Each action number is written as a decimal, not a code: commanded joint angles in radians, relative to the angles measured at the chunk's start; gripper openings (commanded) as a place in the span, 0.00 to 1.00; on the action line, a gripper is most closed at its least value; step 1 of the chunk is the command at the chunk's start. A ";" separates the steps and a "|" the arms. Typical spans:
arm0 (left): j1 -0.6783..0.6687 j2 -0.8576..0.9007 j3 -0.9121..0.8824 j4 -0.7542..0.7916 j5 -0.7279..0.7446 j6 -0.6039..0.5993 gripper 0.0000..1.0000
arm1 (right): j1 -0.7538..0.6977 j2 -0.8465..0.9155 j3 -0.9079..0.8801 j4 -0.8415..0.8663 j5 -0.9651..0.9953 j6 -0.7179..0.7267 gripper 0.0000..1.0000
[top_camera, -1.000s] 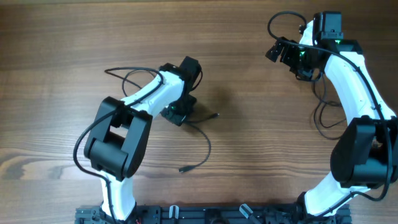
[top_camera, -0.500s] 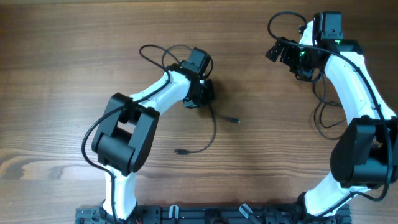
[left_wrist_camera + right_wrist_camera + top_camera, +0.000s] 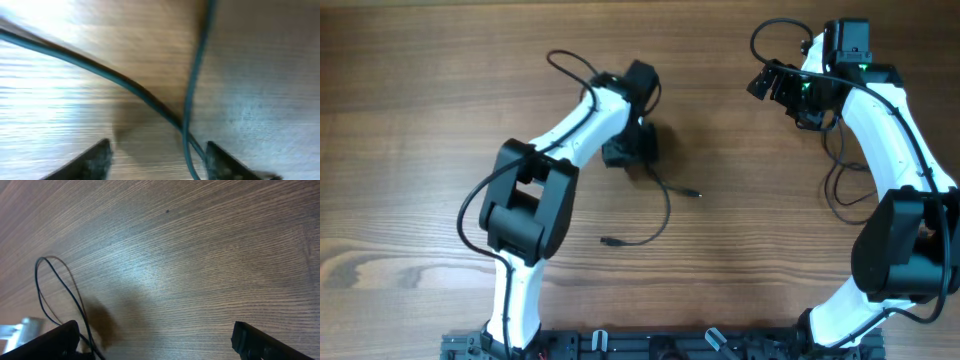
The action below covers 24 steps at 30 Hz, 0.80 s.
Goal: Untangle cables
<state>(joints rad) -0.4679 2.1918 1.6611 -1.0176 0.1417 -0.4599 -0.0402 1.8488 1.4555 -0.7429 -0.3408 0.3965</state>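
Thin black cables (image 3: 663, 212) trail from under my left gripper (image 3: 632, 150) toward the table's middle. One small plug (image 3: 696, 194) lies to the right and another end (image 3: 606, 241) lies nearer the front. In the left wrist view, two blurred strands of the cables (image 3: 189, 95) cross on the wood. They pass between the open jaws of my left gripper (image 3: 157, 162), close to the right finger (image 3: 220, 160) and not pinched. My right gripper (image 3: 777, 85) hovers at the back right with its jaws wide open. Only bare wood shows between its fingers (image 3: 260, 342).
A thin black wire loop (image 3: 52, 282) lies beside the right gripper's left finger. The arms' own thicker wiring loops near the left wrist (image 3: 570, 70) and beside the right arm (image 3: 840, 185). The arm bases and a rail (image 3: 650, 345) line the front edge.
My left arm swung right and toward the back, dragging the cables with it. Its jaws now stand apart with the strands loose between them. The right arm has not moved.
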 commanded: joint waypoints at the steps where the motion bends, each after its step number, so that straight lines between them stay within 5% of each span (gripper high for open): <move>1: 0.056 0.008 0.058 -0.035 -0.036 0.013 0.67 | 0.000 0.018 0.007 0.005 -0.018 0.012 1.00; 13: 0.348 -0.023 0.058 -0.054 0.058 0.035 0.68 | 0.000 0.018 0.007 0.053 -0.015 0.522 1.00; 24: 0.509 -0.019 0.031 -0.004 0.025 0.063 0.69 | 0.000 0.018 0.007 0.030 -0.003 0.642 1.00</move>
<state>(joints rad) 0.0143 2.1918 1.7042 -1.0508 0.1799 -0.4271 -0.0402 1.8488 1.4555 -0.7021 -0.3401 0.9951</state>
